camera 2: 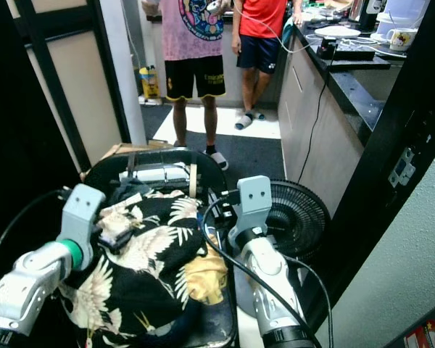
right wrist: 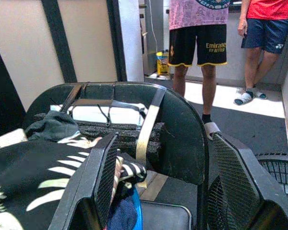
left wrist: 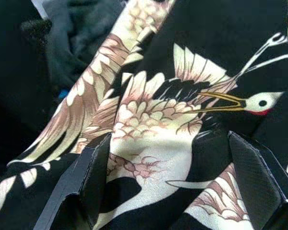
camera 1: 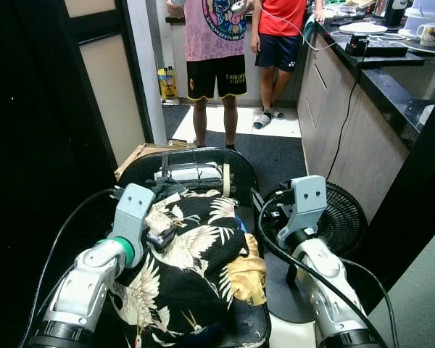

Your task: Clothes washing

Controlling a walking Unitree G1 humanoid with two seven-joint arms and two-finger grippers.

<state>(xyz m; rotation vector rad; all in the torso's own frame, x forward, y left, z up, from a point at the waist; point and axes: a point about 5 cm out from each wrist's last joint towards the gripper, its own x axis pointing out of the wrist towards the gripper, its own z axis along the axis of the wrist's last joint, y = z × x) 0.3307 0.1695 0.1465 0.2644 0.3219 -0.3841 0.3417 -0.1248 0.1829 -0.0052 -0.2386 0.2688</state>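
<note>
Crane-printed black shirt [camera 1: 192, 268], silky, crumpled on curved black chair [camera 1: 243, 177], under wide-spread left tool [left wrist: 173, 191], apparently touching.

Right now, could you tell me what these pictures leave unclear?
- Clothes under the crane-print shirt: covered by it; blue and yellow edges show.
- Two people's upper bodies: cut off by the top edge, eye views.
- Left claw contact with shirt: not clear.
- Fan: partly behind the right arm.

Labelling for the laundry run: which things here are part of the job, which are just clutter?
Job:
- crane-print garment
- yellow cloth
- dark green cloth
- black chair
- left gripper, open over the print
- right gripper, open

Clutter:
- floor fan
- mug
- two people
</note>
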